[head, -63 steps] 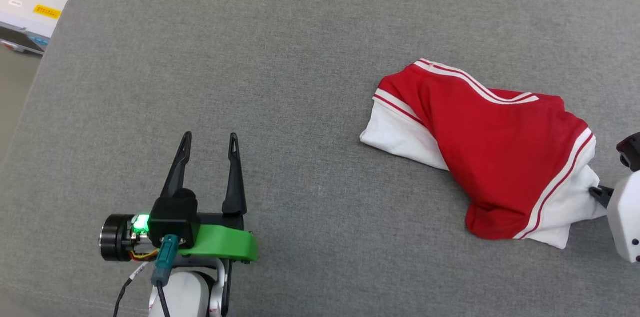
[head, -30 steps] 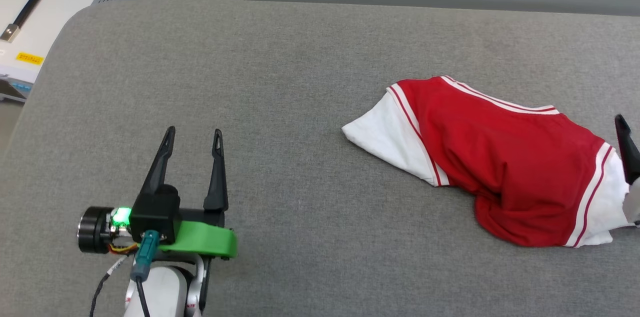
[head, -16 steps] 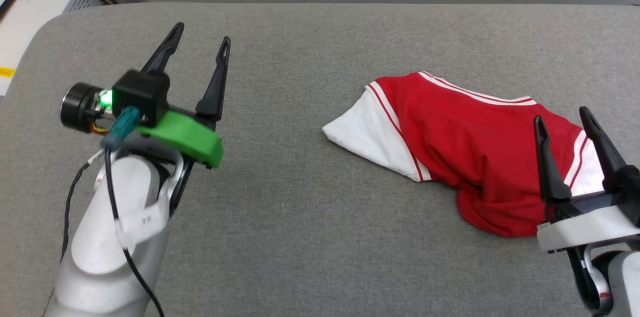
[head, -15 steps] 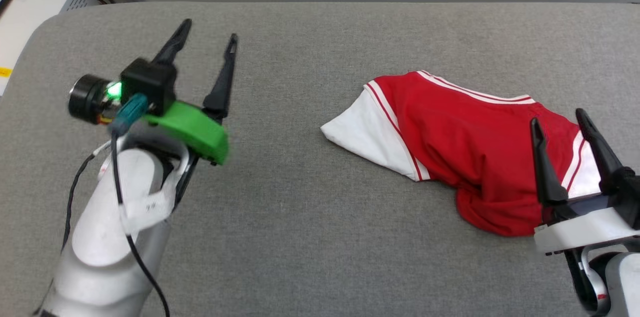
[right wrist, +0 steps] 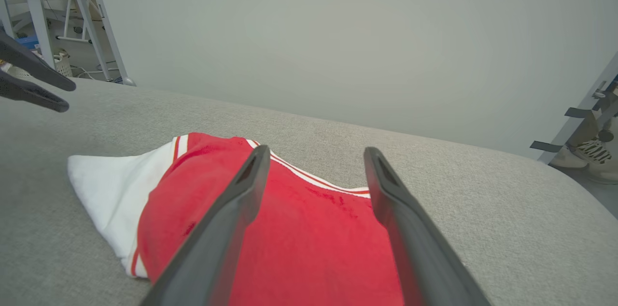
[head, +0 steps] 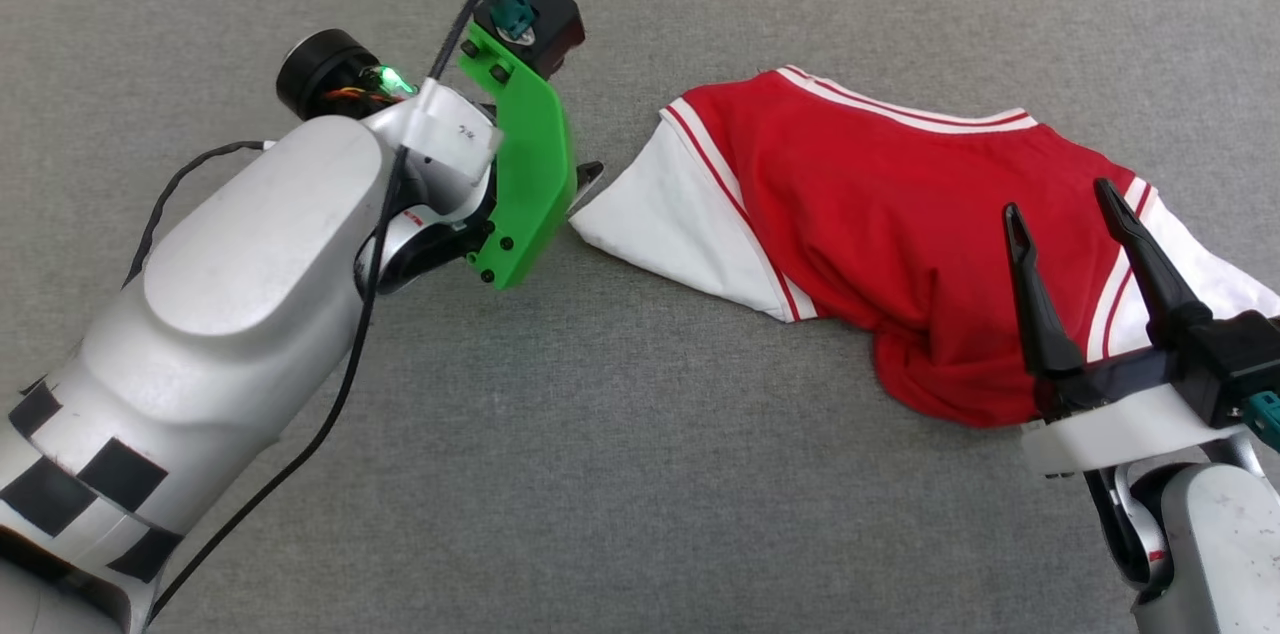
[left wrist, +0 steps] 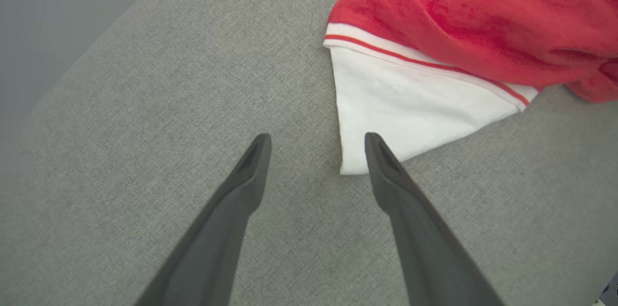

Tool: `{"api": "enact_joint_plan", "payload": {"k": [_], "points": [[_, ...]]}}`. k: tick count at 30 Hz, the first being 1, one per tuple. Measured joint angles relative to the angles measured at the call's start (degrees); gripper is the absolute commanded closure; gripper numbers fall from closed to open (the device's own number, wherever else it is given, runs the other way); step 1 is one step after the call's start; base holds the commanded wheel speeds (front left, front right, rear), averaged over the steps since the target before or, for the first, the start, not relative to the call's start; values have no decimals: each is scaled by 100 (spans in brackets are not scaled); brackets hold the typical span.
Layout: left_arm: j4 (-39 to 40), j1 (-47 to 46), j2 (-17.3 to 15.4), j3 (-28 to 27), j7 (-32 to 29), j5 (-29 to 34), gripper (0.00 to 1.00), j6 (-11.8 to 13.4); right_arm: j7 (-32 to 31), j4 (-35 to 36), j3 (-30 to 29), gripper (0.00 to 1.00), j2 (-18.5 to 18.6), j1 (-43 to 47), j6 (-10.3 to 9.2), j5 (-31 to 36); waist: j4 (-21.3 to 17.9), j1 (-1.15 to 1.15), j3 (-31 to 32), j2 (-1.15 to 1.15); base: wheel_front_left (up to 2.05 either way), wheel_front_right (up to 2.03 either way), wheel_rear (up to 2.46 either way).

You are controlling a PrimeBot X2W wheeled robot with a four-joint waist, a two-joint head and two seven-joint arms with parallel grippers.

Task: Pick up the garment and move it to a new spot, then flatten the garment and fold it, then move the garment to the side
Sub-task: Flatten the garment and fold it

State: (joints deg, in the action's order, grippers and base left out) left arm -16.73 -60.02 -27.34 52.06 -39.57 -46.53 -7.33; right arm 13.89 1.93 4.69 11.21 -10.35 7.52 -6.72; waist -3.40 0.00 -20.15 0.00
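Garment (head: 905, 224) cloth lay just beside the left jaws, which stood apart and held nothing. In the left wrist view they pointed down at the grey worktop (left wrist: 120, 103), and the corner of a white sleeve (left wrist: 400, 108) sat by one tip, partly behind it; whether tip and cloth touched could not be told. In the head view one dark tip of these jaws showed past a green bracket (head: 525, 174), close to that same sleeve corner. The left arm (head: 250, 284) slanted up from the lower left with a black cable (head: 330, 414) trailing along it.

The right jaws were also apart and empty. In the head view they pointed up the picture at the lower right, in front of the near right end of the garment. In the right wrist view they framed the red body from low down; contact with the cloth could not be judged. The right arm (head: 1200, 534) rose from the bottom right corner.

The garment lay crumpled on the worktop, right of centre in the head view: red body bunched at the near edge, one white sleeve spread to the left, another at the far right, and striped trim (head: 900, 114) along the far edge. Beyond the worktop stood a plain pale wall (right wrist: 338, 31) and, at the upper left of the right wrist view, metal frame legs (right wrist: 99, 31).
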Motion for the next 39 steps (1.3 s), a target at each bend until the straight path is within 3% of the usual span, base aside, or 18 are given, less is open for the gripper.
{"api": "enact_joint_plan", "payload": {"k": [11, 16, 17, 18, 24, 30, 34, 39], "points": [[-805, -679, 48, 1535, -130, -359, 0, 0, 55, -212, 171, 0, -140, -427, 0, 153, -415, 0, -635, 0, 0, 0, 0], [-843, -950, -64, 1786, -81, -534, 0, 0, 58, -225, 171, 0, -189, -519, 0, 204, -563, 0, -845, 0, 0, 0, 0], [-777, -979, -105, 1802, -104, -630, 57, 0, 58, -225, 152, 0, -191, -524, 0, 232, -601, 0, -896, 0, 0, 0, 0], [-697, -992, -141, 1807, -148, -656, 100, 0, 58, -226, 145, 0, -191, -524, 0, 264, -613, 0, -914, 0, 0, 0, 0], [-409, -948, -180, 1926, -100, -767, 100, 1, 58, -233, 88, 0, -190, -525, 0, 381, -530, 0, -846, 0, 0, 0, 0], [-266, -879, -282, 2117, 931, -827, 100, 0, 58, -260, 13, 0, -178, -488, 0, 413, -345, 0, -577, 0, 0, 0, 0], [108, -883, -604, 2124, 1711, -751, 100, 0, 59, -269, -65, 0, -176, -300, 0, 417, -204, 0, -337, 0, 0, 0, 0], [847, -785, -1284, 1942, 2284, -634, 100, 93, 59, -290, -208, 0, -182, 10, 0, 441, 5, 0, -26, 0, 0, 0, 0]]}}
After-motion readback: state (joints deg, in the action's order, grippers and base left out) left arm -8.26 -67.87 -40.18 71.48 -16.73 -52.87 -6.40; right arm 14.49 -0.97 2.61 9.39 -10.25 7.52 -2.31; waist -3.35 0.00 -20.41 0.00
